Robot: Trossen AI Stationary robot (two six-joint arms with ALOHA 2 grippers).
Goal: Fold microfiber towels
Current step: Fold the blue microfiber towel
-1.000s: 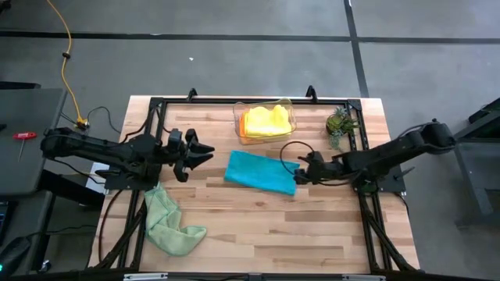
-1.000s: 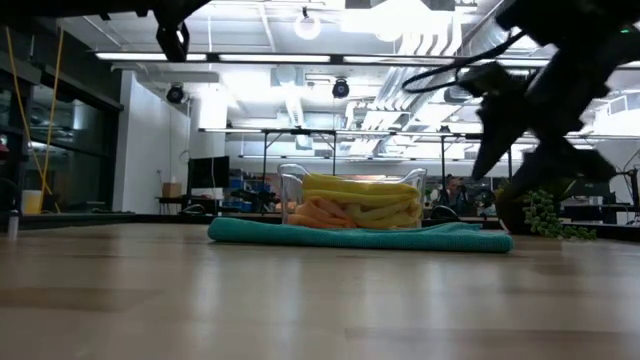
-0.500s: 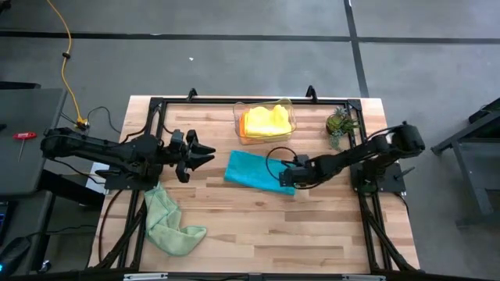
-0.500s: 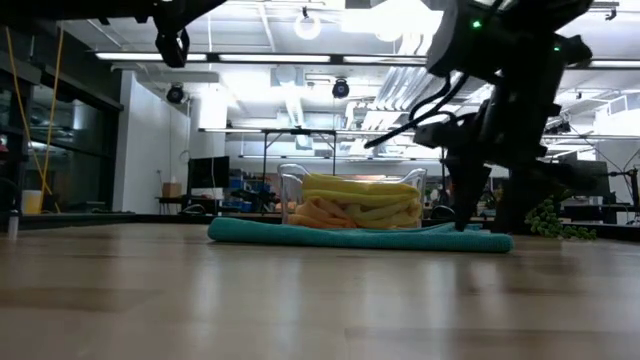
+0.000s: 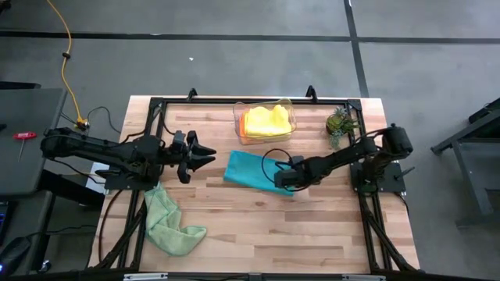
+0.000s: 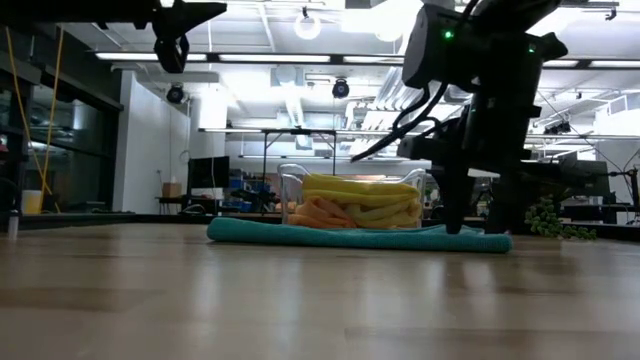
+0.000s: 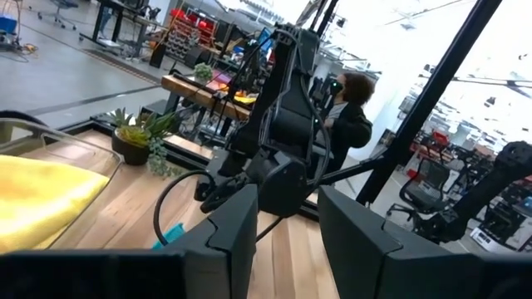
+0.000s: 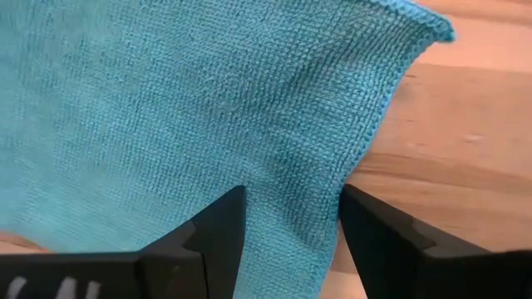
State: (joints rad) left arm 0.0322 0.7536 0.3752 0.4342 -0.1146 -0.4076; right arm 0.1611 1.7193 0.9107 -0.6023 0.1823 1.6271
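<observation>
A teal-blue towel (image 5: 251,170) lies flat on the table's middle, in front of the bin (image 6: 350,234). My right gripper (image 5: 283,178) points down over the towel's right end, fingers open (image 8: 287,224), one to each side of a patch near the hemmed edge (image 6: 480,226). My left gripper (image 5: 201,154) hangs open and level above the table at the left (image 7: 287,241), holding nothing. A light green towel (image 5: 168,220) lies crumpled at the near left. Yellow towels (image 5: 266,119) and an orange one (image 6: 320,212) sit in the clear bin (image 5: 291,117). My right gripper comes at the teal towel's right end (image 8: 316,166) from above, fingers open and pointing down. The tips (image 6: 455,226) reach down to the cloth's top. I cannot tell whether they touch it. The towel lies flat on the table.
A small potted plant (image 5: 340,122) stands at the far right. A black frame (image 5: 156,105) runs around the tabletop. Bare wood (image 5: 273,226) shows on the near side. A person (image 7: 349,116) is in the room beyond the table.
My right gripper has gone toward the table's left and down, tipping from a slant to point nearly straight down over the teal towel's right end. Its fingers have stayed open. The towel has not moved.
</observation>
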